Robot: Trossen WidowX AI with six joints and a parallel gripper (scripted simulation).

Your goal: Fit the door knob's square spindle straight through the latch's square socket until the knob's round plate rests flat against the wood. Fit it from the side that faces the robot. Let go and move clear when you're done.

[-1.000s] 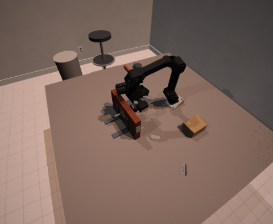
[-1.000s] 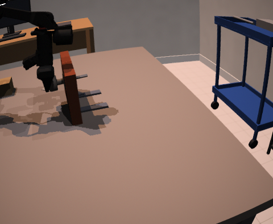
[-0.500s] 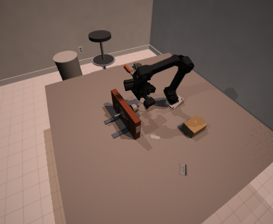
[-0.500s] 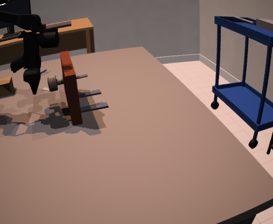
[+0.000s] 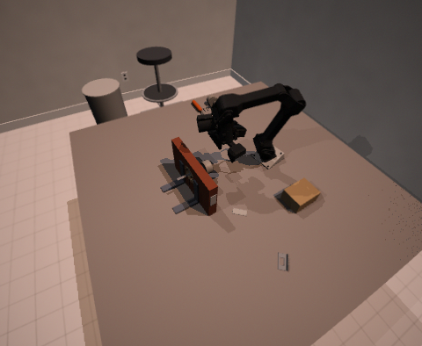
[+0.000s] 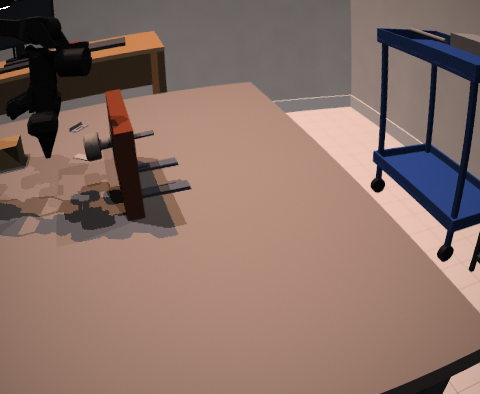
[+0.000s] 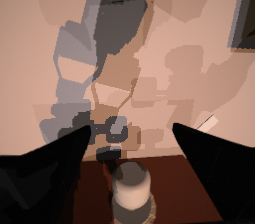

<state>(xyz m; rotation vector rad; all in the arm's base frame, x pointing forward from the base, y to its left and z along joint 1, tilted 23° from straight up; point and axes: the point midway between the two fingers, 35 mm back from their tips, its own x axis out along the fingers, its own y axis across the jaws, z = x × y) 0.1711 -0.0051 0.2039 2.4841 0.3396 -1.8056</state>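
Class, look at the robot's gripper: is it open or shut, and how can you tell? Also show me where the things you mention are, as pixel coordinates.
Open: in the wrist view, the gripper (image 5: pixel 236 152) (image 6: pixel 48 155) (image 7: pixel 132 127) has its fingertips far apart, with nothing held between them.
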